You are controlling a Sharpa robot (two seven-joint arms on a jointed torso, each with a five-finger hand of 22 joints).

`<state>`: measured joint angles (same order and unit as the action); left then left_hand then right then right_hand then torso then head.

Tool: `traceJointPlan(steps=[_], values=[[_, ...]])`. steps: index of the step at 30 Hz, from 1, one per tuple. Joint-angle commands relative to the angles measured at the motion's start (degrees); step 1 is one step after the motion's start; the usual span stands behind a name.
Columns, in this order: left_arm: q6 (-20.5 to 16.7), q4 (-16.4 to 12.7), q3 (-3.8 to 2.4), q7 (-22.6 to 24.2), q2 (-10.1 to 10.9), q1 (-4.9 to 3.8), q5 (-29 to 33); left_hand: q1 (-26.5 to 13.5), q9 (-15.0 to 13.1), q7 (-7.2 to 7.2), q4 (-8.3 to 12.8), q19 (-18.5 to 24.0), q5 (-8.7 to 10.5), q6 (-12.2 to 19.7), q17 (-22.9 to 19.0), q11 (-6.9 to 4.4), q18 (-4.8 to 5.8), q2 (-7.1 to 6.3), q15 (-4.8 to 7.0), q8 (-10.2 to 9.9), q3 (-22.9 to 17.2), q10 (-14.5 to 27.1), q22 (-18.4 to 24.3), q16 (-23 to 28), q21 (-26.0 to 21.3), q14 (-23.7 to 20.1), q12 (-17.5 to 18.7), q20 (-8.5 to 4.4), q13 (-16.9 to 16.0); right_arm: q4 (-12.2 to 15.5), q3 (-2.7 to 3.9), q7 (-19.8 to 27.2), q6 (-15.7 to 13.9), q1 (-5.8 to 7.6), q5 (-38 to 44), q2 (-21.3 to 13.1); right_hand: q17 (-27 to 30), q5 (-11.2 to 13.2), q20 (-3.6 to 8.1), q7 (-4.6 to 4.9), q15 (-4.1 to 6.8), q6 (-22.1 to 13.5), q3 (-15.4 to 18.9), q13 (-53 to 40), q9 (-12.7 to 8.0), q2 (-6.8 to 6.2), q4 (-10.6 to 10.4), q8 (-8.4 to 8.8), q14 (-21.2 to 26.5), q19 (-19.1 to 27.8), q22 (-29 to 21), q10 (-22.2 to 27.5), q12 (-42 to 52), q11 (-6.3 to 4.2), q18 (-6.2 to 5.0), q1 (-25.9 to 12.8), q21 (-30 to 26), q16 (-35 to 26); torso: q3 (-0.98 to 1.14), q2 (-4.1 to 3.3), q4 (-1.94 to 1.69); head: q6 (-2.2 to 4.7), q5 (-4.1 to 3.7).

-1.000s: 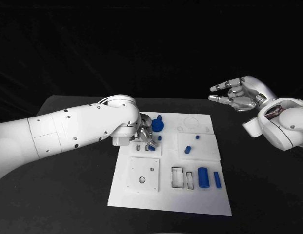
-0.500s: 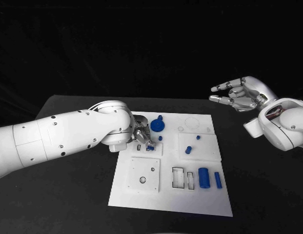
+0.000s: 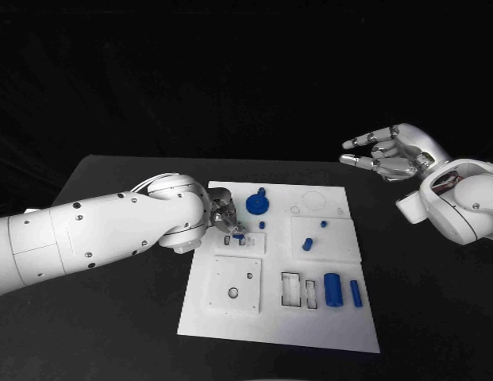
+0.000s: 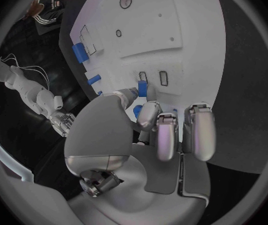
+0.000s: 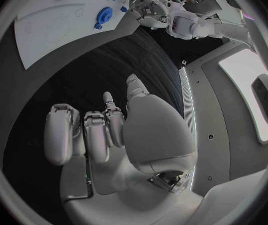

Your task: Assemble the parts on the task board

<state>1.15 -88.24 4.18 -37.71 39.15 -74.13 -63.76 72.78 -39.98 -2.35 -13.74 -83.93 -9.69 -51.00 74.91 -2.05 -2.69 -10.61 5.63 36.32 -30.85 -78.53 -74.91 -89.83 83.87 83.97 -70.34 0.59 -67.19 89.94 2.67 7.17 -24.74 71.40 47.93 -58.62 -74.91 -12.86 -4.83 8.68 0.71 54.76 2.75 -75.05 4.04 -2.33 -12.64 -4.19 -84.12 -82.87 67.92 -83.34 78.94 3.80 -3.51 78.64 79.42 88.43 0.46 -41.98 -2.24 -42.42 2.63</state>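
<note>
The white task board (image 3: pixel 271 317) lies mid-table. My left hand (image 3: pixel 221 217) hovers over its upper left part, pinching a small blue part (image 3: pixel 237 235) between thumb and a finger. The part (image 4: pixel 143 89) sits just by two small rectangular slots (image 4: pixel 163 78); whether it touches the board I cannot tell. A blue gear (image 3: pixel 256 206) stands just beyond the hand. My right hand (image 3: pixel 386 155) is raised off the board's far right corner, fingers loosely bent and apart, holding nothing. The right wrist view shows that hand (image 5: pixel 124 130) over the black cloth beyond the table's edge.
On the board lie a blue cylinder (image 3: pixel 331 289) and a blue bar (image 3: pixel 355 293) at lower right, and small blue pieces (image 3: pixel 307 244) mid-board. A raised square plate (image 3: pixel 235 286) with holes sits at lower left. Black table (image 3: pixel 109 317) surrounds the board.
My left forearm has swung lower and leftward, and the hand has shifted slightly left with the small blue part still pinched. The right hand has stayed put.
</note>
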Motion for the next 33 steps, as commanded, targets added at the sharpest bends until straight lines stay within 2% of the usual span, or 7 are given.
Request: traceJointPlan(steps=[1,10,19,33], values=[[-1.44,-0.25,-0.04,0.62,-0.04,0.08,-2.78,0.25,-0.10,-0.03,9.79,-2.97,0.06,-0.39,15.09,0.09,0.60,-0.14,-0.23,0.18,-10.28,-0.50,-5.03,-0.17,0.27,6.03,-0.39,0.21,-0.06,0.00,0.01,0.36,0.56,-0.04,0.46,0.06,-12.21,-0.28,-0.05,0.01,0.09,0.53,0.24,-6.95,0.01,0.33,0.10,-0.20,-5.15,0.36,-0.05,0.43,-0.35,-0.11,-0.74,-0.15,-0.39,-0.27,0.03,0.01,0.06,0.02,0.10],[1.33,-0.32,-0.02,0.28,-0.25,0.16,-3.39,0.21,-0.11,-0.02,9.91,-2.99,0.07,-0.50,15.09,0.06,0.61,-0.25,-0.22,0.14,-10.46,-0.59,-5.10,-0.17,0.31,6.03,-0.46,0.20,-0.14,0.04,0.00,0.39,0.70,-0.04,0.42,0.05,-12.21,-0.28,-0.05,0.01,0.09,0.53,0.24,-6.95,0.01,0.33,0.10,-0.20,-5.15,0.36,-0.05,0.43,-0.35,-0.11,-0.74,-0.15,-0.39,-0.27,0.02,-0.07,-0.01,-0.11,0.10],[3.78,-0.18,0.02,0.03,-0.82,0.39,-3.51,0.18,-0.11,-0.02,9.95,-3.04,0.07,-0.58,15.09,0.06,0.64,-0.27,-0.21,0.13,-10.56,-0.65,-5.25,-0.17,0.40,6.03,-0.51,0.20,-0.20,0.05,0.00,0.42,0.90,-0.04,0.42,0.06,-12.21,-0.28,-0.05,0.01,0.09,0.53,0.24,-6.95,0.01,0.33,0.10,-0.20,-5.15,0.36,-0.05,0.43,-0.35,-0.11,-0.74,-0.15,-0.39,-0.27,-0.01,-0.07,0.07,-0.39,0.07],[5.35,0.16,0.06,-0.14,-1.40,0.57,-3.40,-0.05,-0.13,0.00,9.91,-3.03,0.09,-0.75,15.09,0.06,0.63,-0.24,-0.20,0.10,-10.73,-0.80,-5.21,-0.17,0.38,6.03,-0.64,0.19,-0.34,0.01,0.00,0.51,0.99,-0.05,0.41,0.13,-12.21,-0.28,-0.05,0.01,0.09,0.53,0.24,-6.95,0.01,0.33,0.10,-0.20,-5.15,0.36,-0.05,0.43,-0.35,-0.11,-0.74,-0.15,-0.39,-0.27,-0.03,-0.08,0.03,-0.70,0.00]])
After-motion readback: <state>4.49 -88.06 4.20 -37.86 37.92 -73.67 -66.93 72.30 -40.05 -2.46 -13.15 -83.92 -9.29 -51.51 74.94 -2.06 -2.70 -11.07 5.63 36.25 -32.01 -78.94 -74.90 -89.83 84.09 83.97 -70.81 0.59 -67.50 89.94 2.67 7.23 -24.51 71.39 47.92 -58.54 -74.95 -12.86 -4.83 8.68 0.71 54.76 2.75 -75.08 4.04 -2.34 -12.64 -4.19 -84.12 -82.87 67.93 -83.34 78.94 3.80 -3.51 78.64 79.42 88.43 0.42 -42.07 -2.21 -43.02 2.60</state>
